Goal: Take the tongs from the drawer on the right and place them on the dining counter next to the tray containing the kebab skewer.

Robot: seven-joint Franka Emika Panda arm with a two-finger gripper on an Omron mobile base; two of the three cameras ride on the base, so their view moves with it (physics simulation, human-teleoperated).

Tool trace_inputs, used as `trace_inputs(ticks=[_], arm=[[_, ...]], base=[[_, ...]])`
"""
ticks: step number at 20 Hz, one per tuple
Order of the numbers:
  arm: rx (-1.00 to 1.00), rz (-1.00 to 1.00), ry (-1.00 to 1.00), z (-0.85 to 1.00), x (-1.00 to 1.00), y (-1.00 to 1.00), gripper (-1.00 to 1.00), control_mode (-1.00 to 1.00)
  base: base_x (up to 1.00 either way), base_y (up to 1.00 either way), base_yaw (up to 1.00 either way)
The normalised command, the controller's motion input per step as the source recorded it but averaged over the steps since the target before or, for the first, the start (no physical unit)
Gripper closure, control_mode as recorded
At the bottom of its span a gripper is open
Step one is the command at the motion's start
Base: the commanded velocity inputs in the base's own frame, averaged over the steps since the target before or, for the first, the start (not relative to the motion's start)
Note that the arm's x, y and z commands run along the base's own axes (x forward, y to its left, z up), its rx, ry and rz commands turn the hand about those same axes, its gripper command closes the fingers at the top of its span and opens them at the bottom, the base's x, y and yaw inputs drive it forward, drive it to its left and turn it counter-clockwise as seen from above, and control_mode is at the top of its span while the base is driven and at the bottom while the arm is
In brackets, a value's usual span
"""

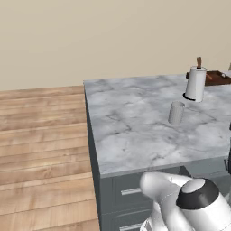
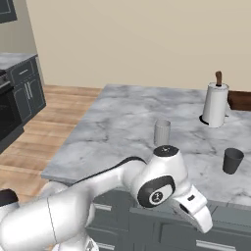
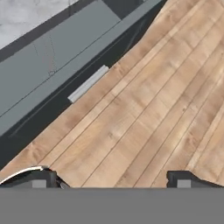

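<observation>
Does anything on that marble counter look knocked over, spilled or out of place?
Nothing stands out. On the dining counter the paper-towel roll, the grey cup and the dark cup all stand upright, with no spill. The gripper is open over the wooden floor, beside the drawer handle.

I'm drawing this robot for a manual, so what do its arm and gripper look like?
The arm is glossy white, made of rounded tubular links with dark grey joint bands. One joint carries a round dark cap with a small white mark. The hand is white and blocky. The gripper has two small dark square fingertips. No cables show.
</observation>
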Motion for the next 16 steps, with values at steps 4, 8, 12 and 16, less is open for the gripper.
trace_inputs(ticks=[4, 8, 12, 16], arm=[[0.43, -0.09, -0.05, 0.00, 0.06, -0.56, -1.00, -1.00], [0.30, -0.04, 0.00, 0.07, 0.06, -0.44, -1.00, -1.00], [0.28, -0.02, 0.00, 0.16, 0.02, -0.47, -1.00, -1.00], [0.30, -0.04, -0.01, 0.07, 0.03, -0.48, -1.00, -1.00]], base=[[0.00, 0.00, 0.00], [0.00, 0.00, 0.00], [0.00, 0.00, 0.00], [0.00, 0.00, 0.00]])
